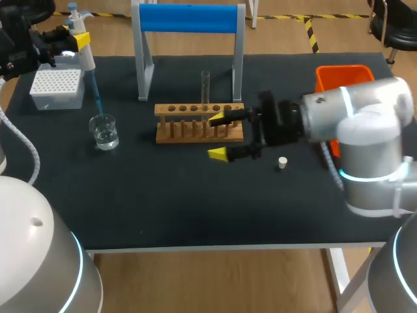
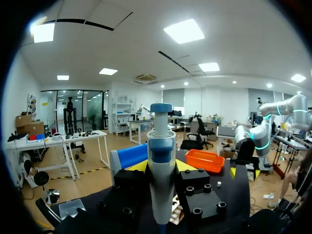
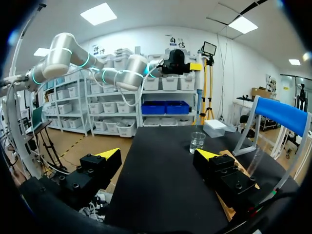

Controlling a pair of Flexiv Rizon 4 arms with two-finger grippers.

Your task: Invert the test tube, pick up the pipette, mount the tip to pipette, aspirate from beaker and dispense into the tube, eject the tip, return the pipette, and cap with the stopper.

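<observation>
My left gripper (image 1: 73,40) is shut on the white and blue pipette (image 1: 83,45) at the back left; in the left wrist view the pipette (image 2: 161,175) stands upright between the fingers. Its thin blue tip (image 1: 96,94) reaches down to the mouth of the glass beaker (image 1: 104,130), which holds clear liquid. A test tube (image 1: 205,88) stands upright in the wooden rack (image 1: 199,124). My right gripper (image 1: 220,135) stands open at the rack's right end, with nothing between its fingers, and the beaker (image 3: 197,141) lies ahead of it. The white stopper (image 1: 282,162) lies on the mat by the right arm.
A white tip box (image 1: 57,88) sits at the back left beside the beaker. A stand with a blue top bar (image 1: 189,19) rises behind the rack. An orange bin (image 1: 342,75) is at the back right, behind my right arm.
</observation>
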